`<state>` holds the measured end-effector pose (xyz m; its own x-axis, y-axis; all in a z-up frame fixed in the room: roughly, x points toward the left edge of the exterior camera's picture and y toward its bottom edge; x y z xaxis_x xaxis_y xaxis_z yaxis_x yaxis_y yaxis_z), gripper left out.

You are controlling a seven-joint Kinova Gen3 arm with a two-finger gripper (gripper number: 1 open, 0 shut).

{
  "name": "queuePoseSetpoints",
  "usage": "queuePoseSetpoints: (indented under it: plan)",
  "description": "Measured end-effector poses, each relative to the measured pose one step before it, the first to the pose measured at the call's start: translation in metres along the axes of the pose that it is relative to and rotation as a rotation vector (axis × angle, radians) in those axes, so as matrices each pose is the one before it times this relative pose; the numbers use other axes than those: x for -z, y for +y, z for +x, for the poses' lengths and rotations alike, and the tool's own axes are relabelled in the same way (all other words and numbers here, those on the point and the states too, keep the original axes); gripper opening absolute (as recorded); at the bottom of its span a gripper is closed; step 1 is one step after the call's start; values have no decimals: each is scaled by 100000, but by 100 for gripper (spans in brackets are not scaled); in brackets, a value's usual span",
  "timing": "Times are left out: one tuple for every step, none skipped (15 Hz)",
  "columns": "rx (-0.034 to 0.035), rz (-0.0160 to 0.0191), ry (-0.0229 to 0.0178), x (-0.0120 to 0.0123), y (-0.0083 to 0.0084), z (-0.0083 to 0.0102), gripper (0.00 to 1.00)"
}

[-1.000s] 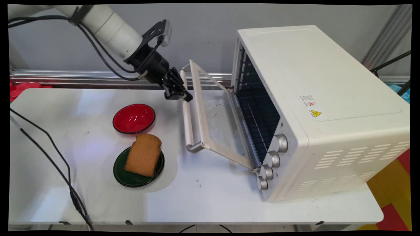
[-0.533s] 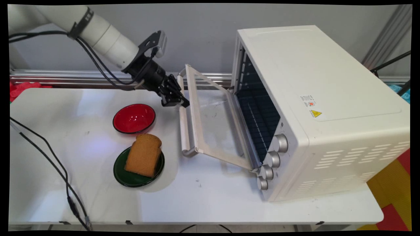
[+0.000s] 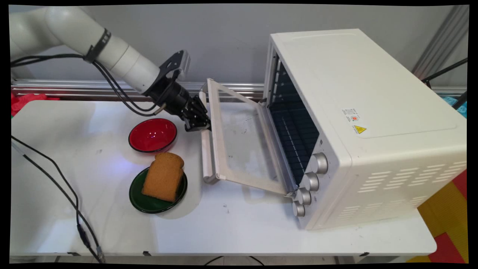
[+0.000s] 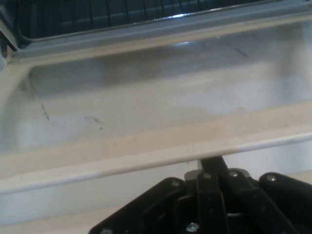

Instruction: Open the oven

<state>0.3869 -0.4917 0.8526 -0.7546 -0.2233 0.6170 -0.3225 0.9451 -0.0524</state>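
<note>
At the far left of your main view a black cable (image 3: 56, 175) trails over the white table (image 3: 239, 228) toward its near edge. Next along you see a red bowl (image 3: 152, 135), and just in front of it a green plate (image 3: 157, 196) with a slice of brown bread (image 3: 163, 176) lying on it, its top end overhanging the plate's far rim.

To the right of the bowl, your gripper (image 3: 201, 125) reaches down from the upper left and meets the far part of the oven door's handle (image 3: 205, 149), a pale bar running along the door's free edge. You cannot tell how the fingers stand: in the main view they merge with the handle, and in the hand view only the black linkage shows under the door's edge, the fingertips hidden.

The glass door (image 3: 242, 147) is swung down on its bottom hinge to a shallow slope, its free edge hanging low above the table. In your hand view the smudged glass pane (image 4: 146, 97) fills most of the picture.

Rightmost stands the white toaster oven (image 3: 373, 123), with a dark wire rack (image 3: 295, 142) inside and four silver knobs (image 3: 308, 183) down its front near corner.
</note>
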Motion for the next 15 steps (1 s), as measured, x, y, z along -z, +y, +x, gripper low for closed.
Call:
queuePoseSetpoints:
  plan:
    - [-234,-104,77,-291,11,-491,0]
    - [-190,-96,18,-198,10,-374,0]
    - [-87,-84,-20,-131,9,-242,0]
    - [-73,-35,-4,-122,7,-236,0]
    - [-132,-45,-6,-180,7,-325,0]
    - [-36,-17,-36,-128,16,-285,0]
    - [-49,8,6,-100,4,-195,0]
    - [34,-25,-157,-114,26,-414,0]
    - [24,-35,-117,-91,5,-309,0]
    - [-75,-118,-152,-91,-10,-209,0]
    - [42,-57,-190,-27,14,-257,0]
    - [31,-85,-256,17,27,-374,0]
    - [135,-112,-170,69,2,-205,0]
    - [159,-25,-98,142,17,-190,0]
    - [66,44,-11,243,-48,-38,0]
